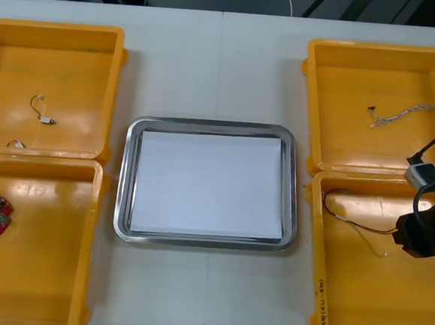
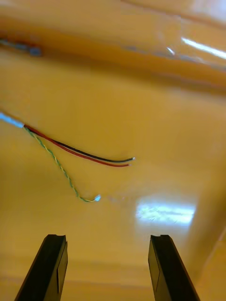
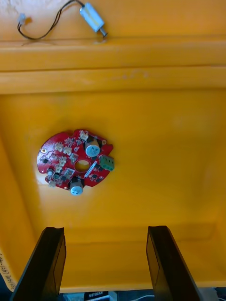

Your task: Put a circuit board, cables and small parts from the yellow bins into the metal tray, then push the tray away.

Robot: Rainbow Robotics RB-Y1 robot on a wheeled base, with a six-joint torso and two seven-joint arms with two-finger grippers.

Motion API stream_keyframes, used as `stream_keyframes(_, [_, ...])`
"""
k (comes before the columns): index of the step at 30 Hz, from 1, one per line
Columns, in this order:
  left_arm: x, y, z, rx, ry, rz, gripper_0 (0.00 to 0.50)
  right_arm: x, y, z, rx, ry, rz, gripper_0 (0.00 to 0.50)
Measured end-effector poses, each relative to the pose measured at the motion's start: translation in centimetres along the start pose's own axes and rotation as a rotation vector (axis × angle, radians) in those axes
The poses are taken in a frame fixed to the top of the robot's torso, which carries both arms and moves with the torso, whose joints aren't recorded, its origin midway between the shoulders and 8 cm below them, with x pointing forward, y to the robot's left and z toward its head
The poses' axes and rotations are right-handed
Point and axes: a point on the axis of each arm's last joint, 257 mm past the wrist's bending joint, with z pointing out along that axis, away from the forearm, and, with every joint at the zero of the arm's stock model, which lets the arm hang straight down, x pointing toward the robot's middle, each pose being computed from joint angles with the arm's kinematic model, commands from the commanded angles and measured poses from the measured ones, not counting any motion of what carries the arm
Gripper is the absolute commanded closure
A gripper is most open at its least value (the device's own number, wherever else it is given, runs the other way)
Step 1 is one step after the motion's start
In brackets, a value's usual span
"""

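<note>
The metal tray, white inside, lies between the yellow bins. A round red circuit board rests on the floor of the near left bin, just ahead of my left gripper, which is open above the bin floor. My right gripper is open and hangs over the near right bin. A cable with black, red and yellow-green wires lies a short way beyond its fingers. In the front view the right arm sits beside that cable.
The far left bin holds two small metal parts with wires, one of them seen past the bin wall. A twisted blue and white cable lies in the far right bin.
</note>
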Motion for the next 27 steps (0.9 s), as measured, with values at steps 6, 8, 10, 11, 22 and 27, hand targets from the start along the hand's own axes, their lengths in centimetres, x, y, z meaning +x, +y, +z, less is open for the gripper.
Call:
stream_keyframes(6, [1.5,0.8,0.9,-0.001,0.017,0.062,0.000,-1.6,0.2,0.0,-0.006,-0.061,-0.127,0.000])
stream_keyframes(8, [1.7,1.0,1.3,0.001,0.016,0.119,0.000,-1.9,0.2,-0.1,0.000,-0.075,-0.189,0.000])
stream_keyframes(10, [2.0,1.2,1.6,0.000,0.017,0.185,0.000,-2.2,0.0,-0.1,0.011,-0.085,-0.287,0.000])
stream_keyframes(11, [2.2,1.3,1.8,-0.002,0.019,0.214,0.000,-2.3,0.0,-0.1,0.014,-0.089,-0.333,0.000])
stream_keyframes(22, [3.1,2.4,3.2,-0.021,0.006,0.290,0.000,-4.4,-0.2,1.5,-0.014,-0.175,-0.501,0.000])
stream_keyframes(27, [3.5,2.8,3.8,-0.027,0.004,0.334,0.000,-4.1,0.1,3.2,-0.046,-0.179,-0.491,0.000])
